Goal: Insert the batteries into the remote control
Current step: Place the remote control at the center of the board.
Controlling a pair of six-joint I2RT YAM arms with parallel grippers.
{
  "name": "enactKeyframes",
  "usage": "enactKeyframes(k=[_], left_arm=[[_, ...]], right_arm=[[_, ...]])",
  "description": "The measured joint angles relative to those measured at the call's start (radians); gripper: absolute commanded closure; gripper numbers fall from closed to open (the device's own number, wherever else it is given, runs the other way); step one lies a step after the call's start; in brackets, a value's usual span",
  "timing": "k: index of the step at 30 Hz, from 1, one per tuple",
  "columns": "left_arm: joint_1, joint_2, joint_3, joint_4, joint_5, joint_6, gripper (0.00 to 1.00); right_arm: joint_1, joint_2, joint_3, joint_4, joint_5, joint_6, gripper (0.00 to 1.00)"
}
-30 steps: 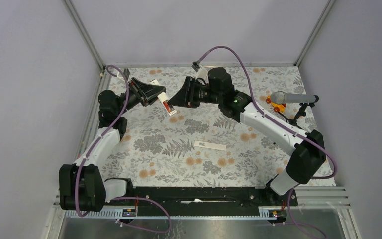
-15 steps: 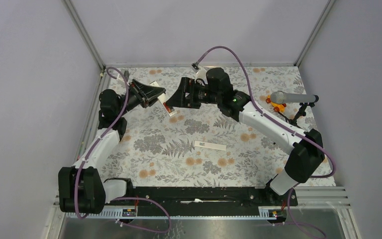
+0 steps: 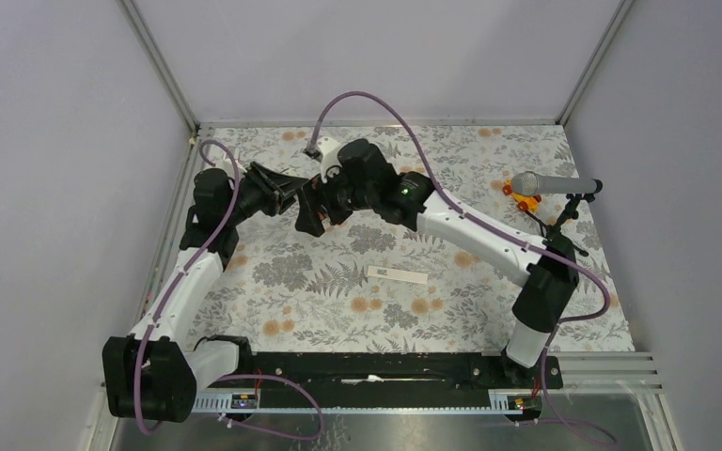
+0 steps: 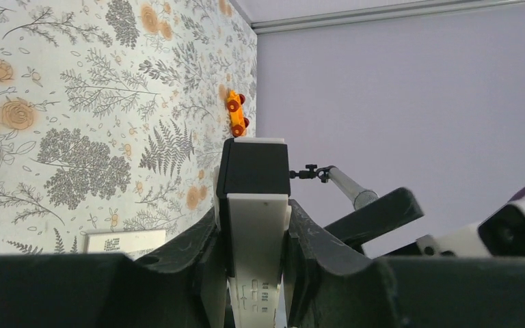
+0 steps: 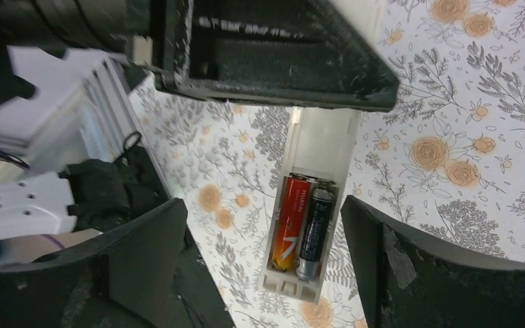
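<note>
My left gripper point(image 4: 254, 229) is shut on the remote control point(image 4: 254, 205), a white bar with a dark end, held above the table. In the right wrist view the remote control point(image 5: 322, 140) shows its open compartment with two batteries point(image 5: 303, 224) side by side, one red-orange and one black. My right gripper point(image 5: 263, 205) is open, a finger on either side of that compartment and touching nothing. In the top view the right gripper point(image 3: 312, 214) sits over the left gripper point(image 3: 285, 193) and hides the remote.
A thin white cover strip point(image 3: 400, 274) lies mid-table. A grey microphone point(image 3: 547, 182) on a black stand and an orange toy piece point(image 3: 524, 198) stand at the far right. Lilac walls close in the floral table point(image 3: 414, 319).
My right arm has turned at the remote and its jaws have opened wide around the battery end. The left gripper has shifted slightly, still holding the remote.
</note>
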Motion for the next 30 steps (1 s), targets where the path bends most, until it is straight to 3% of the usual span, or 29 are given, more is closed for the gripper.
enactKeyframes(k=[2, 4, 11, 13, 15, 19, 20, 21, 26, 30], left_arm=[[-0.001, -0.008, 0.010, -0.038, -0.013, 0.006, 1.00], [-0.001, -0.013, 0.017, -0.064, -0.022, 0.011, 0.99], [-0.001, -0.026, 0.020, -0.126, -0.048, 0.024, 0.86], [-0.002, -0.026, 0.020, -0.133, -0.060, 0.029, 0.77], [-0.003, -0.029, 0.024, -0.145, -0.066, 0.036, 0.60], [-0.003, -0.048, 0.032, -0.172, -0.081, 0.067, 0.23], [-0.003, -0.054, 0.034, -0.183, -0.087, 0.074, 0.06], [-0.003, -0.057, 0.039, -0.201, -0.097, 0.087, 0.02], [0.018, -0.062, 0.123, -0.390, -0.217, 0.181, 0.01], [0.107, -0.095, 0.149, -0.526, -0.359, 0.254, 0.01]], right_arm=[[0.021, 0.025, 0.014, -0.029, 0.024, -0.045, 0.17], [0.027, 0.052, 0.034, -0.060, 0.046, -0.075, 0.29], [0.031, 0.129, 0.110, -0.124, 0.110, -0.119, 0.54], [0.037, 0.129, 0.110, -0.123, 0.116, -0.122, 0.62], [0.042, 0.129, 0.110, -0.123, 0.140, -0.119, 0.68], [0.042, 0.129, 0.108, -0.122, 0.168, -0.139, 0.67], [0.041, 0.129, 0.105, -0.122, 0.179, -0.144, 0.67], [0.041, 0.129, 0.101, -0.122, 0.190, -0.148, 0.66], [0.040, 0.128, 0.029, -0.098, 0.237, -0.203, 0.63], [0.038, 0.128, -0.068, -0.103, 0.247, -0.290, 0.64]])
